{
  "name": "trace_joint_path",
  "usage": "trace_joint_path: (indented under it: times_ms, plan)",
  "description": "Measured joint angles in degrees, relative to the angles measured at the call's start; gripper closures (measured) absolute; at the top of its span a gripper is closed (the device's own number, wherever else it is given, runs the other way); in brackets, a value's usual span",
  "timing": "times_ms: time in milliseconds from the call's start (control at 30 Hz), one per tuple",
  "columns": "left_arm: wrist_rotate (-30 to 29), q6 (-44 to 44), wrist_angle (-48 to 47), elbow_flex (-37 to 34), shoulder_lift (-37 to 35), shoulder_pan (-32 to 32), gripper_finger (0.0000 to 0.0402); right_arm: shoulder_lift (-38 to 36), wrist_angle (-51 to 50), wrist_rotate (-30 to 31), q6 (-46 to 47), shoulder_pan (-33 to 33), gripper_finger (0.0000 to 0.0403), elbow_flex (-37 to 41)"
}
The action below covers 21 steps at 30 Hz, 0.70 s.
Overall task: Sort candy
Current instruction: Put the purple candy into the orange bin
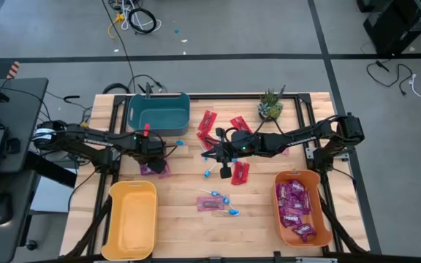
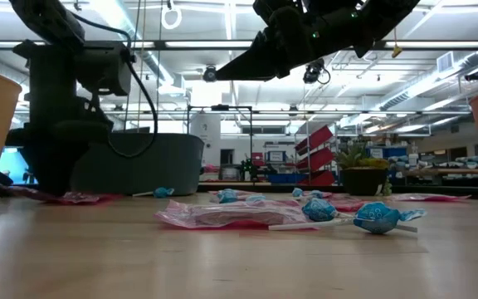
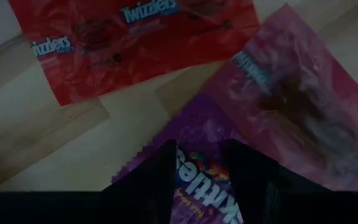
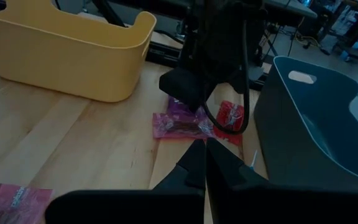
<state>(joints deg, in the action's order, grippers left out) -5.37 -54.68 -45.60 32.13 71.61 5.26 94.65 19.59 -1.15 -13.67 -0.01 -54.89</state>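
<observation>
Grey floor around pale wood tabletop (image 1: 181,219). Three bins: yellow bin (image 1: 131,219), teal bin (image 1: 158,111), orange bin (image 1: 302,208) holding purple packets (image 1: 297,204). Loose candy mid-table: roughly five red packets (image 1: 209,120), six or seven blue lollipops (image 1: 224,199). Left end effector (image 3: 201,186) part open astride purple packet (image 3: 201,180), grip unclear. Right end effector (image 4: 205,163) closed, empty.

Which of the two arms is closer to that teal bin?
The left. Its gripper is low over candy packets just in front of the teal bin; the right gripper hangs shut over the table's middle, farther off.
</observation>
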Motion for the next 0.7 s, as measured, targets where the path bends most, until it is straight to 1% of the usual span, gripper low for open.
trace_joint_path:
  times_ms: [267,500,600,700]
  plan:
    - [0.01,0.38,2.94,-0.60,-0.04,0.00,0.0258,0.00,0.00,-0.01,0.00,0.00,0.0403,0.00]
    - [0.58,0.61,2.99,-0.60,-0.04,0.00,0.0256,0.00,0.00,-0.02,0.00,-0.01,0.0403,0.00]
    - [0.76,1.49,2.97,-0.60,-0.02,0.00,0.0242,0.00,0.00,-0.02,0.00,-0.02,0.0403,0.00]
    - [0.56,1.68,2.97,-0.60,0.00,0.00,0.0217,0.00,0.00,-0.02,0.00,-0.01,0.0403,0.00]
